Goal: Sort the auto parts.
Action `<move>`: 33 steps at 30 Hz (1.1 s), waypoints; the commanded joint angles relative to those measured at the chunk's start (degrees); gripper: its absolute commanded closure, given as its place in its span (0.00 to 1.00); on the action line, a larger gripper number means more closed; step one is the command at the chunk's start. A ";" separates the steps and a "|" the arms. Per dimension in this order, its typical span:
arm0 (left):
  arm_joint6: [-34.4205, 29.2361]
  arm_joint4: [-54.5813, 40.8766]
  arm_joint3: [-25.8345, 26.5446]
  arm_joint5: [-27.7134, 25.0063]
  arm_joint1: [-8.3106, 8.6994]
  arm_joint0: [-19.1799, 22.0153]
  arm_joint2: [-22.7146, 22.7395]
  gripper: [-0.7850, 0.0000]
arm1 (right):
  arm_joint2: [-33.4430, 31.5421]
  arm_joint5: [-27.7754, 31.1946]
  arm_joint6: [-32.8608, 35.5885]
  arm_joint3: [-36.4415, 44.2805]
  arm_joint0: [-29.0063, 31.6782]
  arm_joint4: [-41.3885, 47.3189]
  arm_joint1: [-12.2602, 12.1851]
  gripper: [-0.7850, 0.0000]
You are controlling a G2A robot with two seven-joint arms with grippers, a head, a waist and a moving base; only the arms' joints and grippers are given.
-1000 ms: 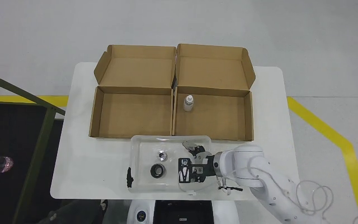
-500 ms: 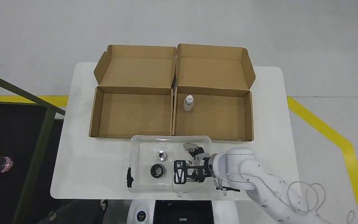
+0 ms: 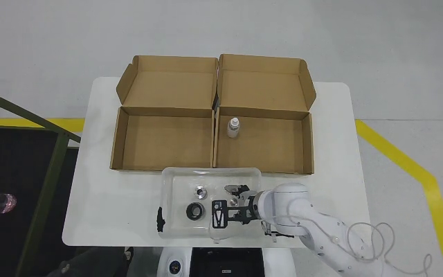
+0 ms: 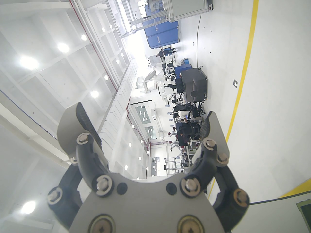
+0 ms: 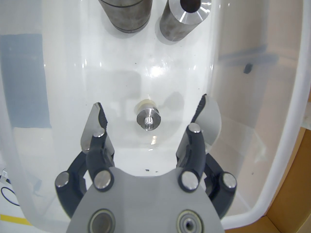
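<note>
So far only a white bottle (image 3: 234, 127) sits in the right cardboard box (image 3: 309, 145), and my right hand (image 5: 151, 103) hangs open and empty in the clear tray (image 3: 181, 179) just by a small metal plug (image 5: 148, 120), with a dark sleeve (image 5: 126, 3) and a bored cylinder (image 5: 183, 10) left of it also waiting, I reckon.

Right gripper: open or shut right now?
Open. The right gripper is spread wide, with a small metal part on the clear bin floor showing between its jaws, ungripped.
</note>
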State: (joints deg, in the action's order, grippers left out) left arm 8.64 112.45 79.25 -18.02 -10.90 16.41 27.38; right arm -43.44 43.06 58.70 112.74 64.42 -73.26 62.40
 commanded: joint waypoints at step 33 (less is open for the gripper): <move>0.00 0.00 0.00 0.00 0.00 0.00 0.00 0.00 | -1.12 1.34 -7.81 2.14 -3.02 5.46 0.10 1.00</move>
State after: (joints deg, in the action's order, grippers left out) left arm 8.64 112.45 79.25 -18.02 -10.90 16.41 27.38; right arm -44.07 44.71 51.88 114.76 61.62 -68.50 62.50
